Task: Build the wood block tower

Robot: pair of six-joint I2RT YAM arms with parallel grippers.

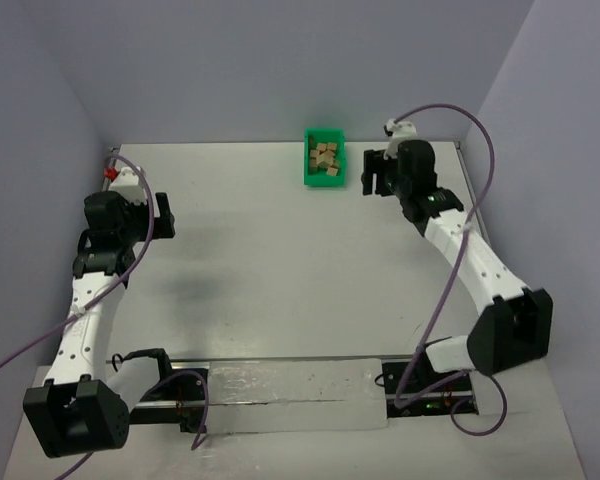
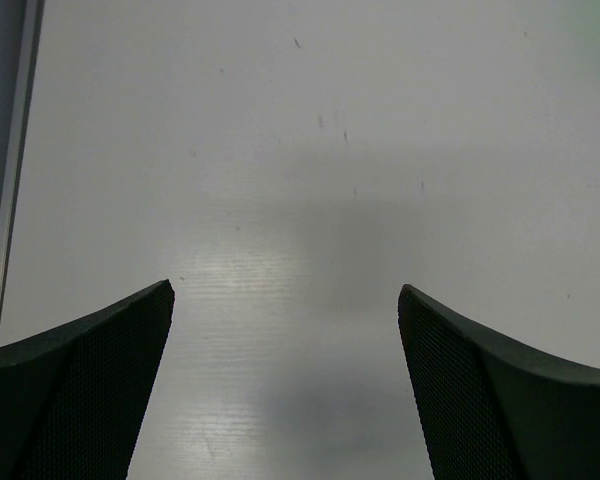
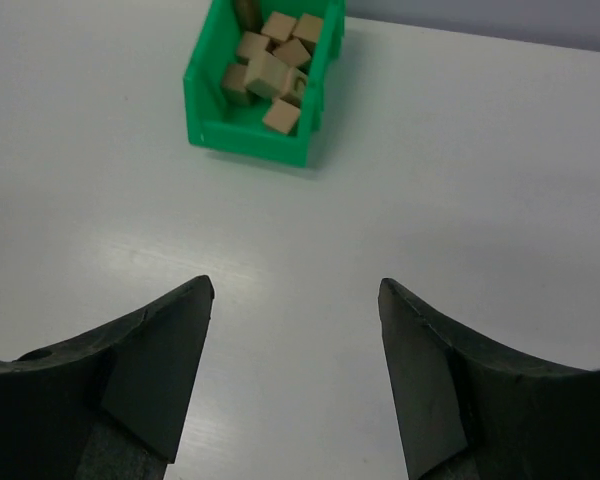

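Several tan wood blocks point(image 1: 326, 159) lie loose in a green bin point(image 1: 311, 172) at the back of the table; they also show in the right wrist view point(image 3: 270, 72), in the bin point(image 3: 242, 131). No tower is in view. My right gripper point(image 1: 372, 175) is open and empty, just right of the bin; in its wrist view point(image 3: 295, 290) the jaws stand wide apart over bare table. My left gripper point(image 1: 165, 215) is open and empty at the left side, far from the bin; its wrist view point(image 2: 285, 292) shows only table.
Purple-grey walls close the table at the back and sides. A metal strip point(image 1: 280, 385) lies along the near edge between the arm bases. A red-and-white fitting point(image 1: 113, 174) sits at the far left. The table's left edge point(image 2: 10, 180) shows in the left wrist view.
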